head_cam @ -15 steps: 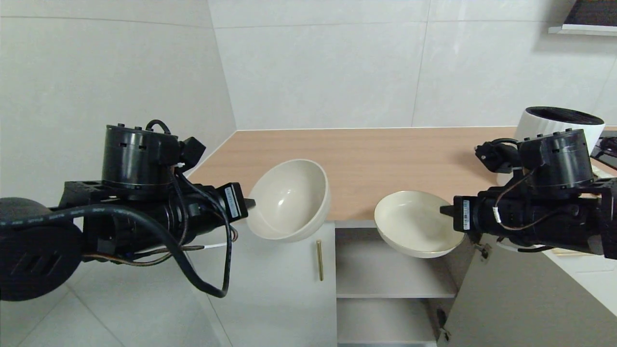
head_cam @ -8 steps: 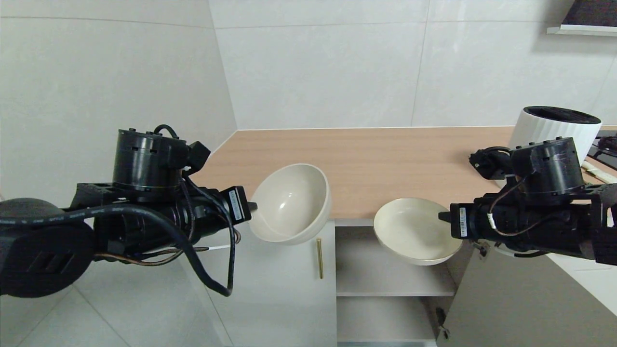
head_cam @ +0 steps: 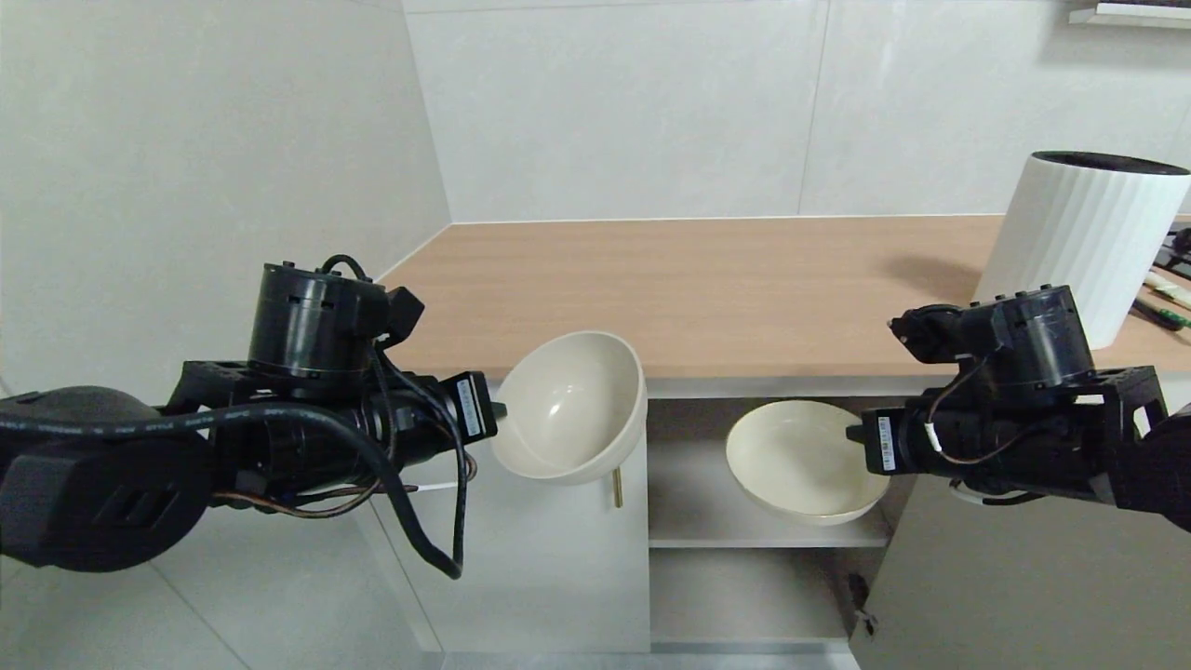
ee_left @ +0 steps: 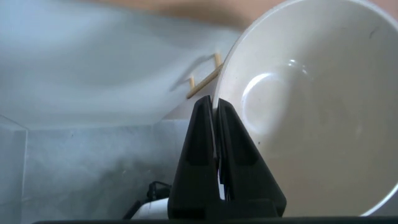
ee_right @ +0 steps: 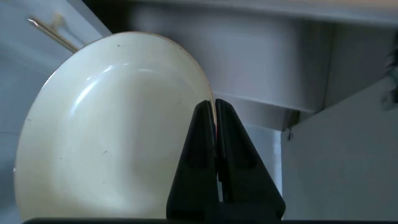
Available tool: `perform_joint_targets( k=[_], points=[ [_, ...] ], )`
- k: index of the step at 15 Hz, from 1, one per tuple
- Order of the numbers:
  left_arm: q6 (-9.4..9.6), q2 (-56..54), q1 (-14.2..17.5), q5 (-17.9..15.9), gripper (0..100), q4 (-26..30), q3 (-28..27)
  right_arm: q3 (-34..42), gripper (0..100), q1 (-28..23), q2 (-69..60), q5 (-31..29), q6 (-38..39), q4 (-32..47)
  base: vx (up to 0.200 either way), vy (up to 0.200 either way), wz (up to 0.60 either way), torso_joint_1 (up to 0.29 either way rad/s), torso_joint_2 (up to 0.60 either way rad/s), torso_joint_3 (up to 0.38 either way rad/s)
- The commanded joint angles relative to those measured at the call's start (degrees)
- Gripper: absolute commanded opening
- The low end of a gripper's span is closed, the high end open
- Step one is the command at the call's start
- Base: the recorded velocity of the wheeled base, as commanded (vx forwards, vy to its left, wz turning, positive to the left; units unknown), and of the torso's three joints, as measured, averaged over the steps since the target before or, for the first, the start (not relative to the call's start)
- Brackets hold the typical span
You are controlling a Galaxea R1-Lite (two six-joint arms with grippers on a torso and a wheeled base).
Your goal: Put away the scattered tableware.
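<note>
My left tool (head_cam: 498, 407) (ee_left: 215, 109) is clamped narrow on the rim of the deep bowl (head_cam: 572, 409) (ee_left: 311, 112), one finger inside and one outside. The bowl hangs in the air, tipped on its side w/ the opening facing the cam. It sits at the front edge of the counter (head_cam: 698, 279), in front of the top of the closed cabinet door (head_cam: 558, 568). The door's thin gold handle (head_cam: 616, 486) (ee_left: 202, 78) pokes out just below the bowl.

My right tool (head_cam: 849, 433) (ee_right: 214, 109) is pinched the same way on the rim of the shallow bowl (head_cam: 800, 465) (ee_right: 112, 124). This one is also off any surface and tilted w/ the inside facing up and toward me. It's under the counter's edge, in front of the open cabinet bay and above the upper shelf (head_cam: 744, 535). It's not touching the shelf as far as I can see. The 2 bowls are apart and roughly level, deep one to the left.

The open cabinet door (head_cam: 1005, 586) is swung out on the right, below my right arm. On the counter at far right stands a tall white ribbed container (head_cam: 1084, 242), w/ a few thin utensils (head_cam: 1163, 302) beside it, too small to tell what.
</note>
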Motion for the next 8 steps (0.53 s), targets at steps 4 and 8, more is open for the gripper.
perform_joint_targets(
  k=[4,8],
  points=[
    [-0.03,0.8,0.0,0.0,0,0.0,0.0,0.0,0,0.0,0.9,0.0,0.0,-0.1,0.0,0.0,0.0,-0.176,0.47,0.289],
    [-0.03,0.8,0.0,0.0,0,0.0,0.0,0.3,0,0.0,1.3,0.0,-0.1,-0.1,0.0,0.0,0.0,-0.151,0.45,0.301]
  ],
)
